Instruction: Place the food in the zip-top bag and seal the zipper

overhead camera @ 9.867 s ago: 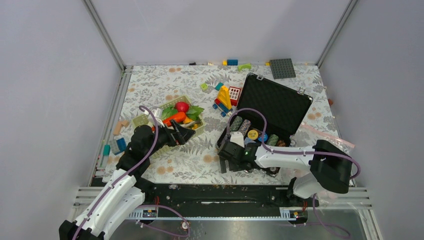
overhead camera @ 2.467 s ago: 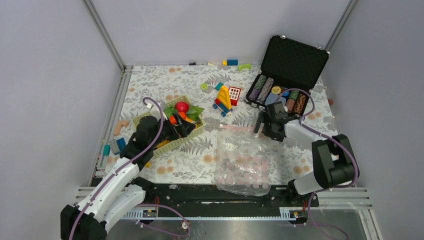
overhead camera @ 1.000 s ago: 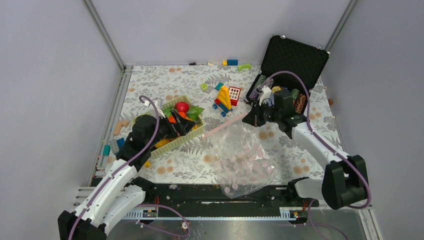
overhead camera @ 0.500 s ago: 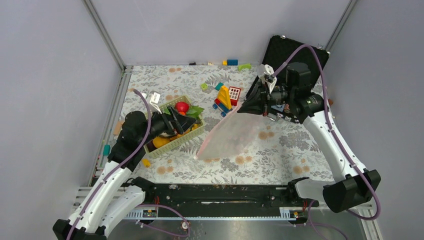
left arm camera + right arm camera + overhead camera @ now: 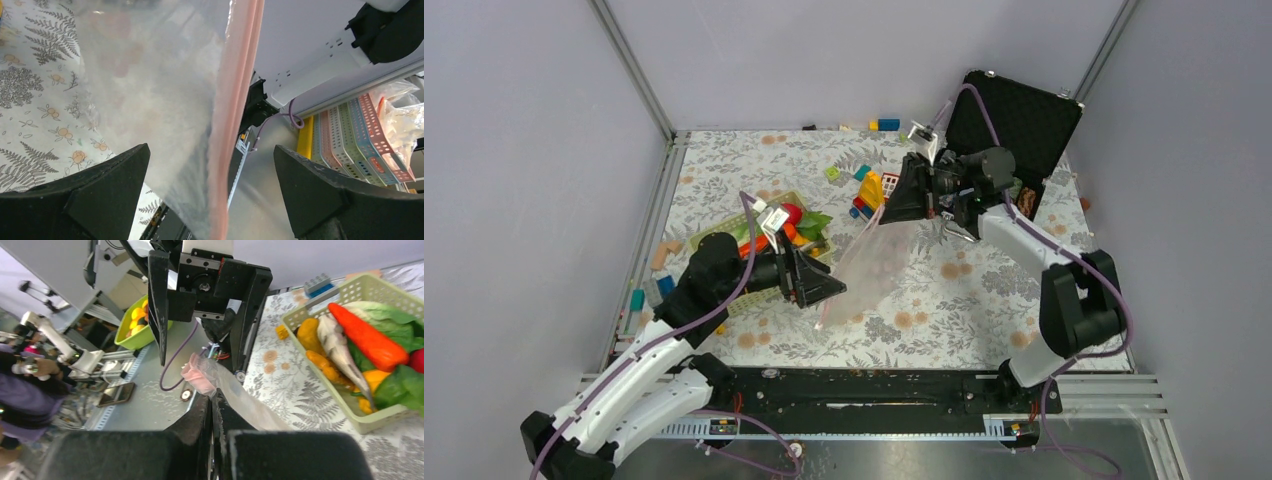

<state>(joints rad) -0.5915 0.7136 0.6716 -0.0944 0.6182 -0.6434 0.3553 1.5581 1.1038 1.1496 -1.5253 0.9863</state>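
R gripper (image 5: 896,215) pinches zipper (image 5: 235,100) of zip-top bag (image 5: 871,262) mid-frame; L gripper (image 5: 827,290) spread wide astride it; floral tablecloth (image 5: 984,300), grey walls (image 5: 844,60).

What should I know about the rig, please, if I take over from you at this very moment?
Right pincer: shut on the zip-top bag near one end of its zipper, holding it lifted so that it hangs slantwise.
Left pincer: open, empty, straddling the zipper strip without gripping it.
The food lies in the green basket; none is in the bag.
Done: bag lifted and presented to the left pincer.
Left: grip the strip, open the mouth, load the food, seal the zipper. Whether the zipper is open now cannot be told.
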